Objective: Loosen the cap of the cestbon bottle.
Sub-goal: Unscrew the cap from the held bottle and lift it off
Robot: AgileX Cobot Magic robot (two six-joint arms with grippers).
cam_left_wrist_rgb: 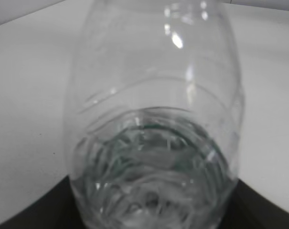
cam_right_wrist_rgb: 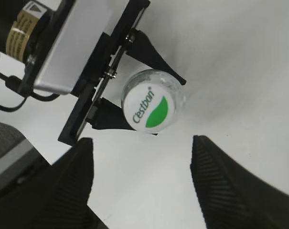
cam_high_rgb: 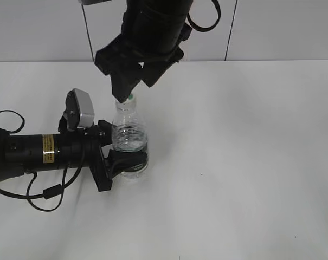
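Observation:
The cestbon bottle (cam_high_rgb: 129, 142) stands upright on the white table, clear with water in its lower part. My left gripper (cam_high_rgb: 114, 161) is shut on the bottle's lower body from the left; in the left wrist view the bottle (cam_left_wrist_rgb: 154, 124) fills the frame. The white cap (cam_right_wrist_rgb: 150, 108) with a green leaf mark and "Cestbon" lettering sits on the bottle's neck; it also shows in the exterior view (cam_high_rgb: 130, 98). My right gripper (cam_right_wrist_rgb: 142, 157) hangs just above the cap, open and empty, its two black fingers apart and beside the cap, not around it.
The white table (cam_high_rgb: 250, 162) runs to a white wall at the back. The left arm's black body and cables (cam_high_rgb: 33, 151) lie along the table's left side. The left wrist camera's grey housing (cam_right_wrist_rgb: 72, 43) shows below the right gripper.

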